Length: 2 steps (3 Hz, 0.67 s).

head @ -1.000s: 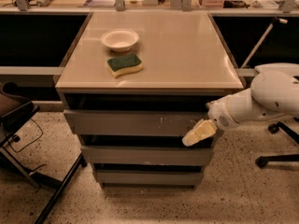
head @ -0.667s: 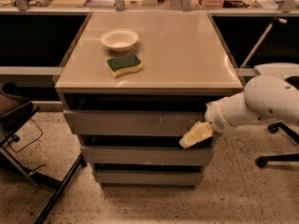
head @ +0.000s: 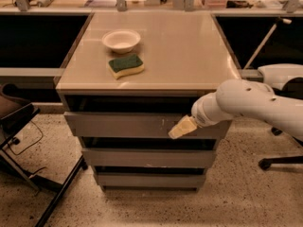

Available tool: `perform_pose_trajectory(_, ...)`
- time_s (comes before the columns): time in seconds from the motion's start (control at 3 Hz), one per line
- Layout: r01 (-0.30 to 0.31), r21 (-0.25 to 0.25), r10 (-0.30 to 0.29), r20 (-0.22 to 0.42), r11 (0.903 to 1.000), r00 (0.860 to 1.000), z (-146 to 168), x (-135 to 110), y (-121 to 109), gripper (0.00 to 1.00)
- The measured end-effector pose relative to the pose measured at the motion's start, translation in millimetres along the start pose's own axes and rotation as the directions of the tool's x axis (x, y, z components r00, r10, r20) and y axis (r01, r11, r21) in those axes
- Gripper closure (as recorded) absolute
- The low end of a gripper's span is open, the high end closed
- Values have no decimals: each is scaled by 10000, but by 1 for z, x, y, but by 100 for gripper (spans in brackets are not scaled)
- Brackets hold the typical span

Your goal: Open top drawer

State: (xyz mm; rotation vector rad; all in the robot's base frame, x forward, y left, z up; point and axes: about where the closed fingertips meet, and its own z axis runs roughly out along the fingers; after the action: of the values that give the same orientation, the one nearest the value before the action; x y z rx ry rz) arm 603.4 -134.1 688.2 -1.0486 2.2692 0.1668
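The top drawer (head: 123, 125) is the wide grey handleless front just under the beige countertop, with small white scratch marks right of centre. It stands a little forward of the cabinet, with a dark gap above it. My gripper (head: 180, 128) comes in from the right on a white arm (head: 246, 103). Its cream-coloured fingers lie against the right part of the drawer front, near the scratches.
Two slimmer grey drawer fronts (head: 147, 157) sit below. On the countertop (head: 189, 56) stand a white bowl (head: 121, 40) and a green-and-yellow sponge (head: 126, 65). A dark chair frame (head: 28, 141) stands at left and an office chair base (head: 279, 161) at right on speckled floor.
My gripper and arm have shifted slightly left along the top drawer front. The drawer itself shows no clear movement.
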Motion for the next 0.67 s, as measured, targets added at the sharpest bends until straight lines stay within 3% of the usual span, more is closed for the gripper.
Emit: perform_pose_trajectory(0.67, 30, -56, -31, -152, 10000, 9999, 17, 9, 11, 0)
